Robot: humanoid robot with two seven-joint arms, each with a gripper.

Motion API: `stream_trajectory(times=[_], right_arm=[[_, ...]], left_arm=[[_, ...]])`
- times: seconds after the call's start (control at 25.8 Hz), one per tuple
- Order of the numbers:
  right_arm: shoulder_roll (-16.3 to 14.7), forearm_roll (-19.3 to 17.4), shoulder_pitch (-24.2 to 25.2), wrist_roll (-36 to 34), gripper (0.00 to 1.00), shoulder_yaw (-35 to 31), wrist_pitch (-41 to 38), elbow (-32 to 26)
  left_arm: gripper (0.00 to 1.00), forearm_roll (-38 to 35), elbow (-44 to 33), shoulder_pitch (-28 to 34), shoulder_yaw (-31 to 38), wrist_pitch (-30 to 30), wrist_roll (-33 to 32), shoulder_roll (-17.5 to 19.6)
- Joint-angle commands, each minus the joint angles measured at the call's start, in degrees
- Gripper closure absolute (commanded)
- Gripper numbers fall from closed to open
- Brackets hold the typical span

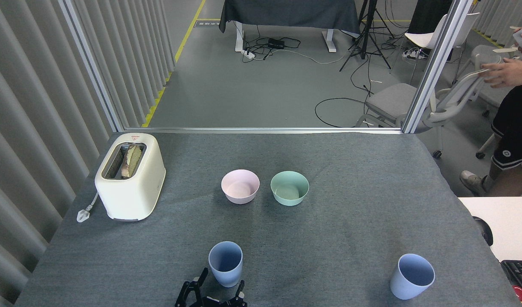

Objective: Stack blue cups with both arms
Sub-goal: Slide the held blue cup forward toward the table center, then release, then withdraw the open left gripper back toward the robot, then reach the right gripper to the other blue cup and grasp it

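Observation:
One blue cup [225, 263] stands upright on the grey table cloth near the front edge, left of centre. Just in front of its base, at the bottom edge of the head view, my left gripper [213, 293] is open; its black fingers [192, 288] spread to either side of the cup's foot without closing on it. A second blue cup [412, 276] stands upright at the front right, with nothing near it. My right gripper is out of view.
A pink bowl [240, 186] and a mint-green bowl [289, 187] sit side by side mid-table. A cream toaster [130, 176] with bread stands at the left. A white desk [506, 226] adjoins the right edge. A person [514, 123] stands by chairs beyond the table.

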Motion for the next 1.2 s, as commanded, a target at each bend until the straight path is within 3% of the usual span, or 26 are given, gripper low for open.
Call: stream_trajectory(times=[0.0, 0.27, 0.5, 0.93, 1.16], right_arm=[[0.0, 0.0, 0.0, -0.1, 0.0, -0.1, -0.1, 0.4], [0.2, -0.6, -0.8, 0.0, 0.0, -2.2, -0.1, 2.4], [0.0, -0.5, -6.3, 3.6, 0.0, -6.7, 0.1, 5.8], [-4.1, -0.4, -19.1, 6.4, 0.0, -9.1, 1.2, 13.1], [-4.7, -0.4, -22.9, 7.6, 0.0, -9.1, 1.2, 15.7]], left_arm=[[0.0, 1.4, -6.3, 6.5, 0.6, -0.3, -0.1, 1.7], [0.0, 2.7, -16.7, 16.4, 6.6, 0.4, -0.1, 6.0], [0.0, 13.9, -21.3, 20.5, 13.8, 0.9, -0.1, 8.2], [0.0, 14.6, -21.4, 21.6, 13.9, 0.9, 0.4, 8.8], [0.0, 14.7, -21.3, 21.6, 13.9, 1.0, 0.4, 8.9]])
